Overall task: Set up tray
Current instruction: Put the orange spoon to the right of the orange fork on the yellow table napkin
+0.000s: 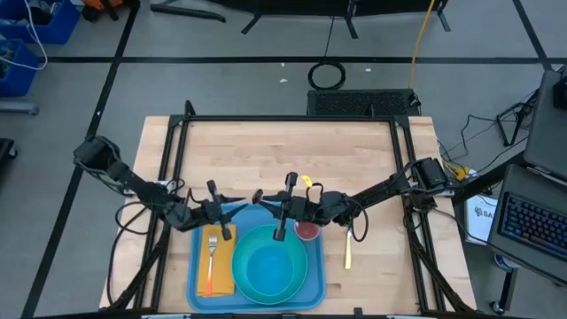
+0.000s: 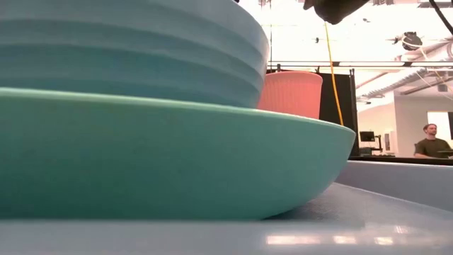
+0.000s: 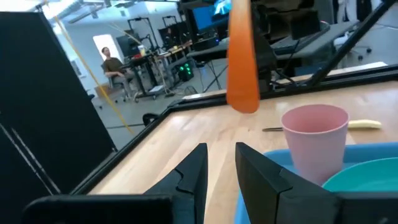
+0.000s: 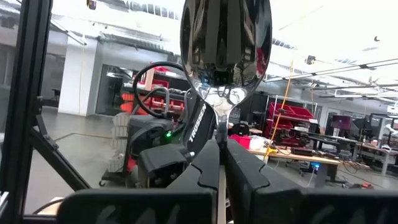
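Operator: Where does it stand?

Observer: The large flat blue plastic tray (image 1: 316,285) lies at the near edge of the pale wooden table (image 1: 283,151). It carries a round turquoise plate (image 1: 237,266) with a bowl (image 1: 270,266) on it. At the tray's left side lies an orange napkin (image 1: 221,276) with a fork (image 1: 212,252), and a pink ribbed cup (image 1: 306,230) stands at its far right corner.

Operator: And the grippers?

Observer: The right gripper (image 4: 219,149) is clamped on a shiny metal spoon (image 4: 225,37), hovering over the tray's far edge just beside the cup. The left gripper (image 3: 221,152) hangs over the tray's far left corner, fingers slightly apart with nothing between them.

Operator: Risks?

Observer: I'd say a descent that drifts toward the cup could tip it. The two arms are also near each other and could collide. A narrow grip on a smooth spoon may let it swivel.

Operator: Anything off the tray?

Observer: A yellow-handled knife (image 1: 348,252) lies on the wood right of the tray. Beyond the table there is grey floor with cables, and a seated person (image 3: 113,65) at a desk.
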Tool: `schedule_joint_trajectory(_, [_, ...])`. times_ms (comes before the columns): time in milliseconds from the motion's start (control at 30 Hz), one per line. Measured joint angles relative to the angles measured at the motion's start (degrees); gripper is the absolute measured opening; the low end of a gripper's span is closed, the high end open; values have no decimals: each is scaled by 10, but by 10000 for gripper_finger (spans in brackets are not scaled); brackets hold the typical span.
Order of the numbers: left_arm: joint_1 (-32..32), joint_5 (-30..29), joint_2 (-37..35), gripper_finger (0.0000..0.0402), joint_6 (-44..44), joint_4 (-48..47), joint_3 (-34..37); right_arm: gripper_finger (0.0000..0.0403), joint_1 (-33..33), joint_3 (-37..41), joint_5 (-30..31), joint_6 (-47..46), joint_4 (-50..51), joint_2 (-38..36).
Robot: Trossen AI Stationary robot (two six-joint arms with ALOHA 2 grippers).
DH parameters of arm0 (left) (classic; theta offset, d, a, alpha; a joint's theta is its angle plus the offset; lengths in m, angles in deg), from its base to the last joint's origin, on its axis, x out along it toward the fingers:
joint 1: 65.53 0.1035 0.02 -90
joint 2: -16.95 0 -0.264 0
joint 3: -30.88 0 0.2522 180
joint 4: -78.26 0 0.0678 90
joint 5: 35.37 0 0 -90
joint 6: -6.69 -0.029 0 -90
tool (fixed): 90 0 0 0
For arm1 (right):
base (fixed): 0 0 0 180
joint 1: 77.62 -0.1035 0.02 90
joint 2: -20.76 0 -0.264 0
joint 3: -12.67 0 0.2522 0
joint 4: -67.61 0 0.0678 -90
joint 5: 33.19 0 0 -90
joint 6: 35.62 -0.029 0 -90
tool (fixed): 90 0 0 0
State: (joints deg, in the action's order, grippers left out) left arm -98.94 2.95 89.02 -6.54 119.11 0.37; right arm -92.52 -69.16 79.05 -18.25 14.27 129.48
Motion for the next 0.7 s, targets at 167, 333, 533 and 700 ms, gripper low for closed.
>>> schedule_joint_trajectory(167, [0, 12, 1, 88, -10, -7, -17, 1, 1, 0, -1, 1, -7, 0])
schedule_joint_trajectory(333, [2, 22, 1, 89, -17, -9, -24, 1, 6, 0, -1, -2, -8, 0])
schedule_joint_trajectory(533, [12, 25, 1, 89, -19, -10, -24, 0, 9, -1, 0, -11, -24, 6])
schedule_joint_trajectory(700, [21, -19, 11, 88, -17, -10, -24, 0, 14, -27, 20, -10, -50, 45])
